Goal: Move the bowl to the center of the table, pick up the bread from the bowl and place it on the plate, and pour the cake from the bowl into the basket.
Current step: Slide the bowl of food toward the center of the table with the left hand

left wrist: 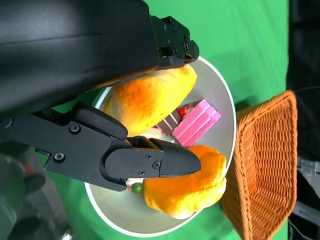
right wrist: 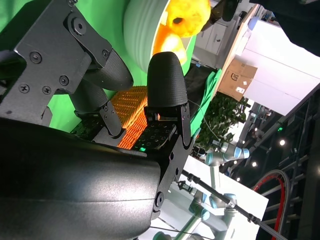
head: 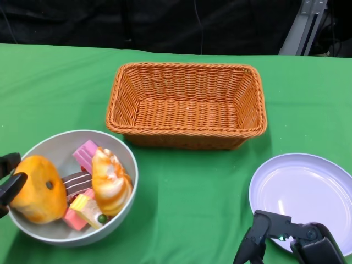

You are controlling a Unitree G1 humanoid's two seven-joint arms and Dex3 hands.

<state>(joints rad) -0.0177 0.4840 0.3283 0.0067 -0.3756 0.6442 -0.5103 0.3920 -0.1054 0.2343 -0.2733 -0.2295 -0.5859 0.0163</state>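
Your bowl (head: 130,165) sits at the table's (head: 49,93) near left, not at its center, and it holds two orange breads and several cake pieces. The round bread (head: 37,190) lies against the bowl's left rim; the long bread (head: 110,180) with white streaks lies toward the right. Between them you see a pink cake (head: 86,154), a brown striped piece (head: 77,181) and a yellow-pink piece (head: 83,210). Your left hand (head: 10,181) is at the bowl's left edge with its fingers (left wrist: 150,162) apart on either side of the round bread; whether they actually press it you cannot tell from these views. The basket (head: 187,104) stands at the far middle, just beyond the bowl and to its right. The plate (head: 305,190) lies at the near right. Your right hand (head: 286,242) hovers over the plate's near edge, fingers nearly closed and holding nothing.
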